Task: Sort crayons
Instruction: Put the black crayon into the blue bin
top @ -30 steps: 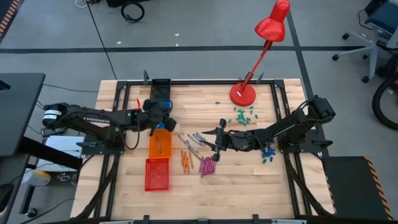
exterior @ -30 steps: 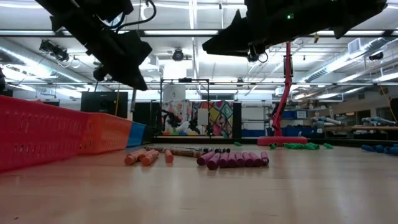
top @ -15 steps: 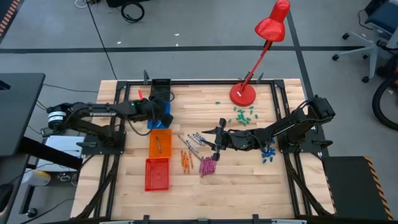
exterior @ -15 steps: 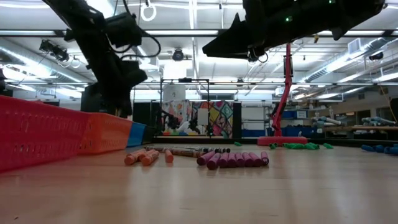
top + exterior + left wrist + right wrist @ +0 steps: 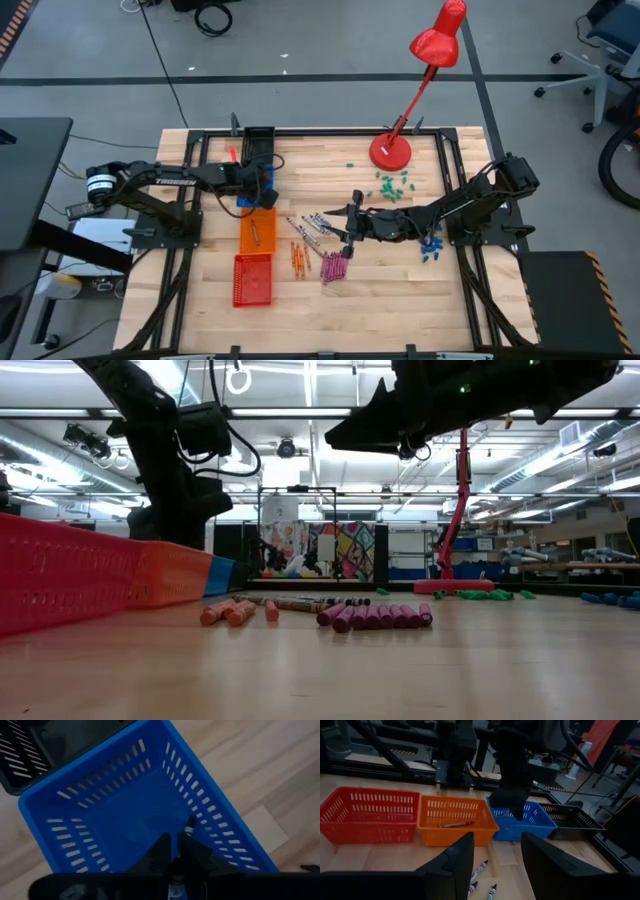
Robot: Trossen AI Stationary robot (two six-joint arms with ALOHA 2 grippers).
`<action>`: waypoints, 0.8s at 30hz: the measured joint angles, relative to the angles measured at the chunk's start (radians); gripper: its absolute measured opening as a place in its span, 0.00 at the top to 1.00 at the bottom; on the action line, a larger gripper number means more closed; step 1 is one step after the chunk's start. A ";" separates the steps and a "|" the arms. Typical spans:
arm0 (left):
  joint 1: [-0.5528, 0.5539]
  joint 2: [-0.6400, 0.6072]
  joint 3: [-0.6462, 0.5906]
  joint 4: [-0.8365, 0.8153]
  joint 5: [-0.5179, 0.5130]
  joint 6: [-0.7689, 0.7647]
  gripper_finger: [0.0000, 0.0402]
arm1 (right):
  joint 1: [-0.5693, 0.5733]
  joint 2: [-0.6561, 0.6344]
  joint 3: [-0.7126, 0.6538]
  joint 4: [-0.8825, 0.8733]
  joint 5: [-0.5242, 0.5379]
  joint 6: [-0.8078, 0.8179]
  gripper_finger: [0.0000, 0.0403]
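While loose crayons (image 5: 322, 245) lie grouped by colour mid-desk, one dark crayon (image 5: 186, 831) is pinched in the left claw (image 5: 172, 851), held low over the blue basket (image 5: 120, 820), apparently ready to drop in. An orange basket (image 5: 257, 230) already holds one crayon. The right claw (image 5: 352, 222) hovers above the pile, jaws apart and empty.

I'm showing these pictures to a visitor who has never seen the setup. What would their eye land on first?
Probably the red desk lamp rising from the table's far edge, then the row of coloured baskets at left: black, blue, orange and red. The left gripper hangs over the blue basket, shut on a crayon, while the right gripper waits open above the loose crayons at mid-table.
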State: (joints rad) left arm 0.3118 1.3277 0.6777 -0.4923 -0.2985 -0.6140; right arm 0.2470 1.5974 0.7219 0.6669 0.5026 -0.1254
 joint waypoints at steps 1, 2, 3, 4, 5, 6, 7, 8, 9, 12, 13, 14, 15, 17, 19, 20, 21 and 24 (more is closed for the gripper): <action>-0.002 0.000 0.000 -0.002 0.000 0.000 0.89 | 0.000 0.000 0.000 -0.004 0.000 0.003 0.58; -0.005 0.000 0.000 -0.005 -0.001 -0.001 0.88 | 0.000 0.000 0.000 -0.010 -0.003 0.011 0.58; -0.008 0.000 0.000 -0.006 -0.001 -0.001 0.87 | 0.000 0.000 0.000 -0.020 -0.012 0.022 0.58; -0.012 0.000 0.000 -0.005 -0.001 -0.001 0.85 | -0.003 0.000 0.000 -0.035 -0.032 0.038 0.58; -0.016 0.000 0.000 -0.005 -0.001 -0.003 0.83 | -0.008 0.000 0.000 -0.049 -0.052 0.053 0.58; -0.019 0.000 0.000 -0.005 -0.001 -0.005 0.80 | -0.014 0.000 0.000 -0.062 -0.076 0.072 0.58; -0.021 0.000 0.000 -0.006 -0.001 -0.006 0.78 | -0.022 0.000 0.000 -0.070 -0.098 0.089 0.58; -0.024 0.000 0.000 -0.006 -0.002 -0.006 0.75 | -0.030 0.000 0.000 -0.076 -0.115 0.102 0.58; -0.024 0.000 0.000 -0.006 -0.002 -0.006 0.72 | -0.037 0.000 0.000 -0.080 -0.130 0.111 0.58; -0.024 -0.001 0.000 -0.006 -0.002 -0.004 0.64 | -0.051 0.000 0.000 -0.097 -0.155 0.133 0.58; -0.024 -0.008 0.000 -0.008 -0.002 -0.003 0.62 | -0.054 0.000 0.000 -0.108 -0.172 0.143 0.58; -0.024 -0.016 0.000 -0.007 -0.003 -0.003 0.61 | -0.059 0.000 0.000 -0.123 -0.189 0.153 0.58; -0.026 -0.024 0.001 -0.004 -0.003 -0.003 0.60 | -0.063 0.000 0.000 -0.139 -0.208 0.163 0.58; -0.035 -0.051 0.004 -0.005 -0.022 -0.003 0.59 | -0.072 0.002 0.000 -0.166 -0.231 0.184 0.58; -0.056 -0.074 0.014 0.004 -0.064 -0.006 0.59 | -0.082 0.002 0.000 -0.198 -0.235 0.210 0.58; -0.070 -0.087 0.018 0.002 -0.092 -0.009 0.59 | -0.088 0.002 0.000 -0.219 -0.230 0.228 0.58; -0.088 -0.099 0.022 0.000 -0.126 -0.012 0.59 | -0.094 0.002 0.000 -0.239 -0.216 0.242 0.59; -0.152 -0.123 0.040 0.005 -0.245 -0.015 0.59 | -0.113 0.005 0.000 -0.284 -0.180 0.261 0.59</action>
State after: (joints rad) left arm 0.1597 1.2048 0.7179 -0.4877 -0.5439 -0.6285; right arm 0.1335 1.6027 0.7223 0.3830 0.3223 0.1354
